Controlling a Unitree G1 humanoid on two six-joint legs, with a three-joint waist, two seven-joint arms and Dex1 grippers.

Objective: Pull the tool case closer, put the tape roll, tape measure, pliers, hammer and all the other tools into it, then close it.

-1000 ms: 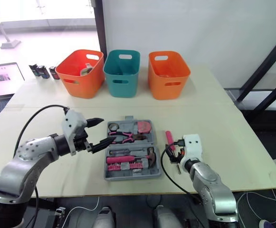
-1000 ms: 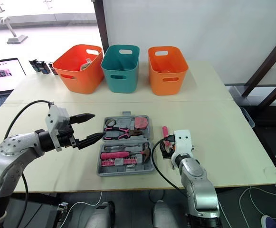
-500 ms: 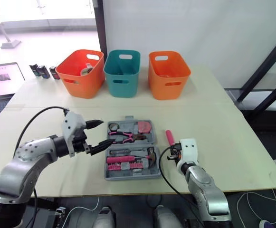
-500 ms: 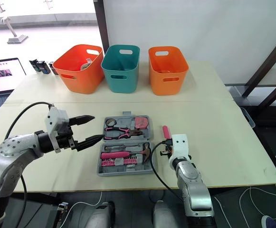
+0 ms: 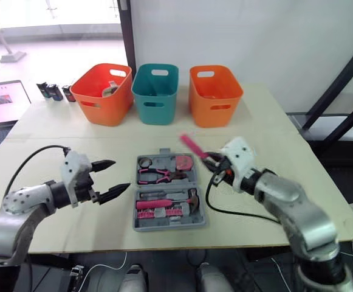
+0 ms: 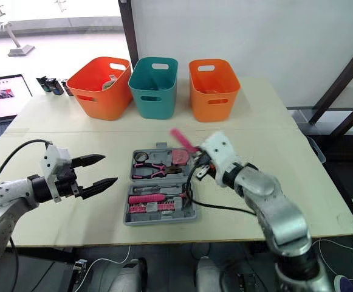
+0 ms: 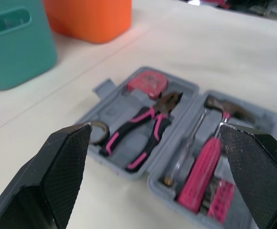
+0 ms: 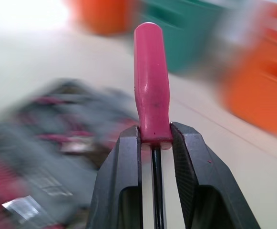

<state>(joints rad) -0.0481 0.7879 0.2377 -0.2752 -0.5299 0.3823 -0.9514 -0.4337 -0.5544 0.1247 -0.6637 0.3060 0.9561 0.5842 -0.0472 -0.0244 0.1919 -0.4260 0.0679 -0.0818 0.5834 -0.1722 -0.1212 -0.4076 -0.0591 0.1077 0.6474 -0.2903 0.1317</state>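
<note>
three bins stand in a row at the far side of the cream table point(image 5: 298, 164): an orange bin point(image 5: 103, 97) on the left with a greyish object point(image 5: 110, 90) inside, a teal bin point(image 5: 155, 97) just beside it, another orange bin point(image 5: 215, 98) on the right. small dark containers point(image 5: 54, 92) sit near the left bin; a lit laptop point(image 5: 3, 100) lies beyond them.

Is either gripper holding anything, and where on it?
The right gripper grips the pink-handled screwdriver at the handle's end, where the metal shaft begins. The left gripper is open and holds nothing.
</note>
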